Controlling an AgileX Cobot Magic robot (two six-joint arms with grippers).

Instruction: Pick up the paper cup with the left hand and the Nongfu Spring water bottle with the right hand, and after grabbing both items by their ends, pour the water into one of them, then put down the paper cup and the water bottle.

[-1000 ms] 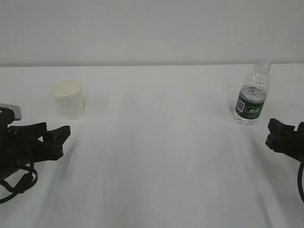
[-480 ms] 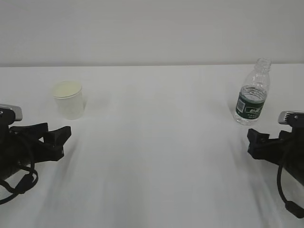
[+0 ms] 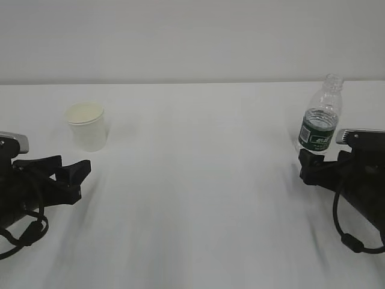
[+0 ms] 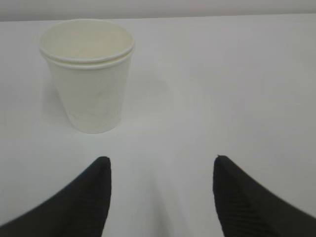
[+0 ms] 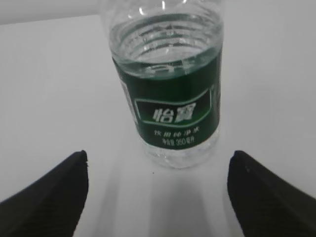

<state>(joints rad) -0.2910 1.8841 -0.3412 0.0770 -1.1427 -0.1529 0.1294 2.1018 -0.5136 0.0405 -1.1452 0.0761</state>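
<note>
The small white paper cup [image 4: 87, 74] stands upright at the far left of the white desk [image 3: 198, 180], just ahead of the black left claw [image 4: 160, 170], whose jaws gape empty. On the right, the clear ribbed bottle with its dark green label [image 5: 168, 84] stands uncapped, and the black right claw [image 5: 158, 168] sits close before it, spread wide, touching nothing, with bare desk between them.

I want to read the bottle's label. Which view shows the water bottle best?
The right wrist view: the water bottle fills the frame, its green label facing the camera. The exterior view shows it small and distant. The left wrist view misses it.
</note>
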